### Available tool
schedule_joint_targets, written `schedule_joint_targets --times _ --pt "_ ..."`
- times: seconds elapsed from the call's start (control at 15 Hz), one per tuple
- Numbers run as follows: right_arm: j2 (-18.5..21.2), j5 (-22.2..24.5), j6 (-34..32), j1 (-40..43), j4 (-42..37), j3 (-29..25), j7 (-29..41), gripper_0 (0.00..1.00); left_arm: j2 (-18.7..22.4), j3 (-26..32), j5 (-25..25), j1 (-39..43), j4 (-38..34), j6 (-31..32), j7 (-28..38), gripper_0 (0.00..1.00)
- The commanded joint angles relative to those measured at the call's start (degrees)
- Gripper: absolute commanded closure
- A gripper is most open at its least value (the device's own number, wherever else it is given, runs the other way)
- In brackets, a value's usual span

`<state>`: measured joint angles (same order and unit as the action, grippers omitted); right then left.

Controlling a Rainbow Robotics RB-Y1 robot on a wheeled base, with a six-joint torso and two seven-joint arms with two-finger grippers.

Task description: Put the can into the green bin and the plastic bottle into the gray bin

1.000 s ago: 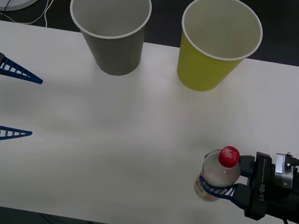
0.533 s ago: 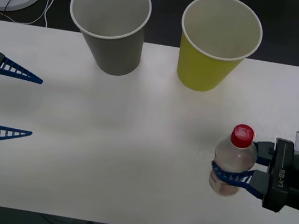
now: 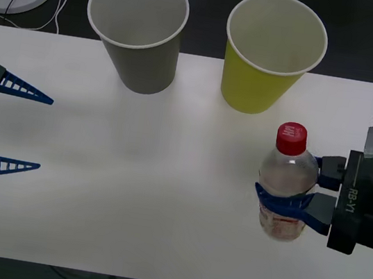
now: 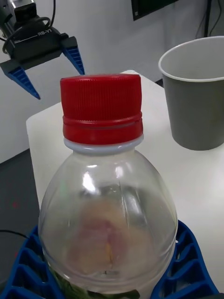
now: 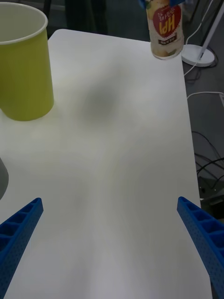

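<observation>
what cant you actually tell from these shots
- Bottom of the gray bin and green bin: the front view looks down at a slant, so the near walls hide the floors.
- Plastic bottle label: curved away in the front view, below the frame in the right wrist view, print too small in the left wrist view.
- Right gripper: its far finger sits behind the bottle.
- Left gripper: arm cut off by the frame edge.

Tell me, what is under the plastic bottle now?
The right hand holds the plastic bottle lifted; the left wrist view shows its base clear of the white table, with air beneath and a faint shadow.
</observation>
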<state>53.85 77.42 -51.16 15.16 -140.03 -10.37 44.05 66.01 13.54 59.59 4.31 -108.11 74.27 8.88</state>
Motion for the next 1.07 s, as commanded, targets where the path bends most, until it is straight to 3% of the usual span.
schedule_joint_targets --times 0.07,0.27,0.47,0.67,1.07 --pt "0.5 6.7 0.0 -3.6 -4.7 -0.1 12.5 1.00 0.0 0.0 0.0 0.0 0.0 0.0 0.0 0.00" --pt "2.8 13.1 -0.3 -7.8 -8.4 0.3 25.5 1.00 0.0 0.0 0.0 0.0 0.0 0.0 0.0 0.00" --pt "3.7 15.7 -4.8 -14.1 -9.6 0.3 34.5 1.00 0.0 0.0 0.0 0.0 0.0 0.0 0.0 0.00" --pt "3.7 15.3 -8.8 -20.2 -7.7 0.5 36.3 1.00 0.0 0.0 0.0 0.0 0.0 0.0 0.0 0.00" --pt "5.1 15.9 -8.8 -35.0 2.3 10.5 36.4 1.00 0.0 0.0 0.0 0.0 0.0 0.0 0.0 0.00"
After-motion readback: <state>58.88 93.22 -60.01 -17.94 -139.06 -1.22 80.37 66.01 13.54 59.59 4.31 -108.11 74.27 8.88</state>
